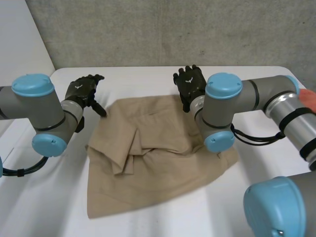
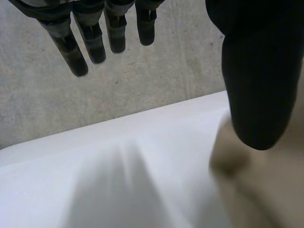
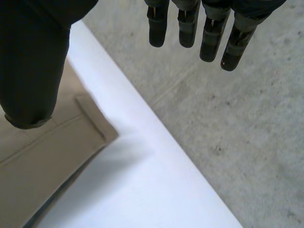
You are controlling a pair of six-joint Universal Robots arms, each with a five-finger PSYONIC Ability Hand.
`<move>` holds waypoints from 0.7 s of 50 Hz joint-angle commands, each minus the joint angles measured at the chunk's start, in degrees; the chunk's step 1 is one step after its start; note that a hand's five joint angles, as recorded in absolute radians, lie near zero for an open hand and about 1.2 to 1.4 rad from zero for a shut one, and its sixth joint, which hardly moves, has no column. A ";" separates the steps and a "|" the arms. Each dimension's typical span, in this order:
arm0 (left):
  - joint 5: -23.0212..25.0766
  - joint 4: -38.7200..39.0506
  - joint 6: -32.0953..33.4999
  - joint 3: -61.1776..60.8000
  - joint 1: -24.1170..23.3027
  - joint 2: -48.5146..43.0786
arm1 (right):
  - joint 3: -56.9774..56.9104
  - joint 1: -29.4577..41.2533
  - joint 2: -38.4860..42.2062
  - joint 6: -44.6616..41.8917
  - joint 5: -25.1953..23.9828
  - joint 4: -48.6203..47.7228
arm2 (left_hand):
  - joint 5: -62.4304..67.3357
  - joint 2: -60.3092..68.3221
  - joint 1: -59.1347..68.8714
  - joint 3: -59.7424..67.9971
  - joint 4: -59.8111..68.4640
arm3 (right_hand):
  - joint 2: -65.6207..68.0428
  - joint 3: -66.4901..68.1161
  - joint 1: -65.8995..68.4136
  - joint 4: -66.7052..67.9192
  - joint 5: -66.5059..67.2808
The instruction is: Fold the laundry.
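Tan garment (image 1: 158, 163) lies rumpled on the white table (image 1: 148, 74), roughly mid-table, with a bunched fold left of its centre and its near edge spread flat. Left hand (image 1: 84, 90) sits just beside the garment's far-left corner; in its wrist view the fingers (image 2: 92, 42) are straight and spread apart from the thumb (image 2: 259, 85), nothing between them, with cloth showing below the thumb tip. Right hand (image 1: 190, 83) sits at the garment's far-right corner; in its wrist view the fingers (image 3: 209, 38) hang straight, holding nothing, and a hemmed corner of the cloth lies flat on the table by its thumb (image 3: 33, 71). Contact between either thumb and the cloth: cannot tell. Grey concrete wall (image 1: 163, 29) beyond the far table edge.
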 commanded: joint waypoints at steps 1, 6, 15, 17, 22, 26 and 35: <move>-0.09 1.55 0.21 -2.16 -0.17 1.60 | -1.40 0.17 -1.00 -1.73 4.22 5.62 | -5.04 -4.72 -0.90 -5.02 -4.53 | -3.17 -3.25 -1.55 -3.98 -4.29; 0.08 1.56 0.47 -7.15 -0.17 10.80 | 3.87 -0.53 -8.38 -1.56 5.28 8.18 | -5.04 -4.72 -0.90 -5.02 -4.53 | -3.17 -3.25 -1.55 -3.98 -4.29; 0.17 -0.72 0.48 -20.52 -4.37 26.38 | 21.70 -0.71 -24.65 -2.53 3.61 8.97 | -4.49 -4.17 -0.35 -4.47 -3.99 | -3.17 -3.25 -1.55 -3.98 -4.29; 0.08 -2.13 0.48 -22.97 -7.00 27.96 | 26.01 -0.80 -27.64 -2.53 2.73 8.88 | -4.32 -4.00 -0.19 -4.31 -3.82 | -3.17 -3.25 -1.55 -3.98 -4.29; -0.09 -4.95 0.65 -25.45 -12.11 27.79 | 34.54 -0.88 -31.86 -2.53 0.89 8.80 | -4.32 -4.00 -0.19 -4.31 -3.82 | -3.17 -3.25 -1.55 -3.98 -4.29; -0.53 -5.57 0.74 -25.89 -14.14 26.13 | 41.13 -0.97 -33.97 -2.53 0.10 8.09 | -4.48 -4.17 -0.35 -4.47 -3.98 | -3.17 -3.25 -1.55 -3.98 -4.29; -2.03 -5.21 7.77 -18.07 -11.86 13.82 | 51.95 -1.23 -35.64 -2.52 -0.96 4.23 | -4.65 -4.33 -0.52 -4.64 -4.15 | -3.17 -3.25 -1.55 -3.98 -4.29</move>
